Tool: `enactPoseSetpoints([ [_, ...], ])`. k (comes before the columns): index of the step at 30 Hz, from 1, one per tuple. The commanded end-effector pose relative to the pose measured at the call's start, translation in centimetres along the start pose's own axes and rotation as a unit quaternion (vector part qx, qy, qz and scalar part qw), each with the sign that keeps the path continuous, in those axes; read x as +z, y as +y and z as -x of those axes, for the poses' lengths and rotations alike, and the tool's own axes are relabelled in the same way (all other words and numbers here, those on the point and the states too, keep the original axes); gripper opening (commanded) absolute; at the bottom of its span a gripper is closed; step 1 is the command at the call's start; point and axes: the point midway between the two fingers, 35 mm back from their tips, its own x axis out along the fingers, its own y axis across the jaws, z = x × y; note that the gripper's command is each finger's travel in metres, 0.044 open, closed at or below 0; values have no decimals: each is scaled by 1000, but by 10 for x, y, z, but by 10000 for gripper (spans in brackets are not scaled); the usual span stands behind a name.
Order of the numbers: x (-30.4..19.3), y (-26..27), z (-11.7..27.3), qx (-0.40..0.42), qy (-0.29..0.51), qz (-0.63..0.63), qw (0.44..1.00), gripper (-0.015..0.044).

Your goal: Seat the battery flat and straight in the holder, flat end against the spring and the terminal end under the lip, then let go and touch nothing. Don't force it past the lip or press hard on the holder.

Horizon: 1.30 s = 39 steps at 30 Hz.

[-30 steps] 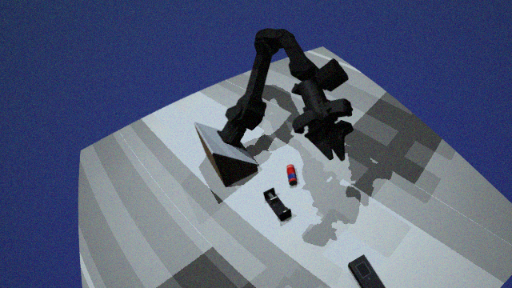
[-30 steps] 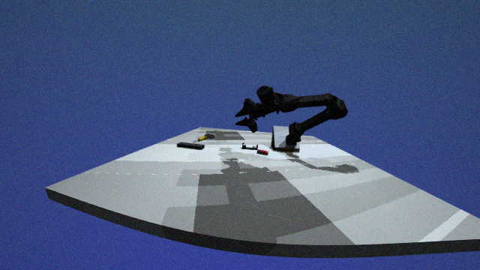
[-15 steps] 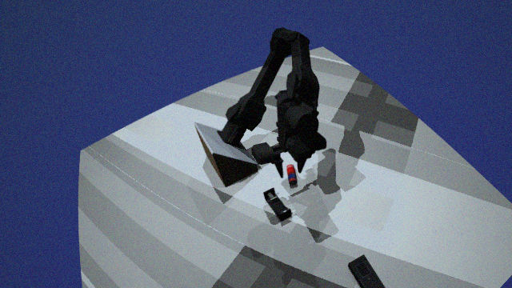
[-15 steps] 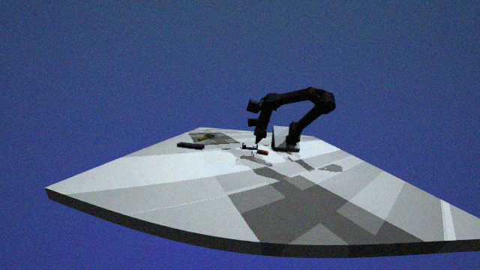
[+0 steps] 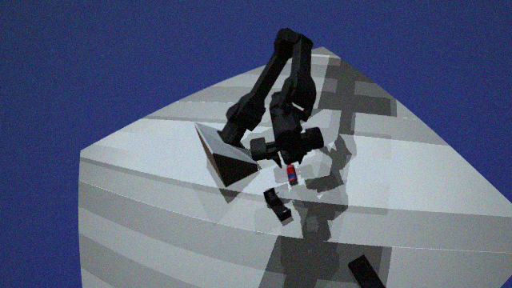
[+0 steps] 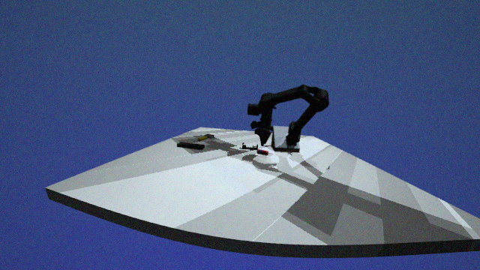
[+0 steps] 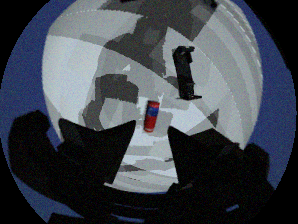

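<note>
The red battery (image 5: 291,169) (image 6: 265,152) (image 7: 150,123) with a blue band lies on its side on the table, outside the holder. The black holder (image 5: 276,203) (image 6: 250,147) (image 7: 183,75) stands a short way from it, with raised ends and nothing seen in it. My gripper (image 5: 290,163) (image 6: 264,145) (image 7: 152,126) points down with its fingers apart and nothing held between them. In the wrist view the battery shows between and just beyond the fingertips. Its height above the battery is hard to tell.
A black block (image 5: 366,271) (image 6: 190,145) lies farther out on the table. A yellow and dark item (image 6: 204,138) lies behind it in the exterior view. The arm's base stands on a pale-topped slab (image 5: 224,149) (image 6: 280,139) close to the battery and the holder.
</note>
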Motion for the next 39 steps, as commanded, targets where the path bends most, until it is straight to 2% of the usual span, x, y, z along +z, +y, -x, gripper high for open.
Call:
enactPoseSetpoints([
  [1, 0, 0, -3, 2, 6, -8, 1000, 238],
  [33, -2, 1, -51, 4, 6, -7, 1000, 238],
  [38, -2, 1, -51, 4, 6, -7, 1000, 107],
  [39, -2, 1, -51, 4, 6, -7, 1000, 100],
])
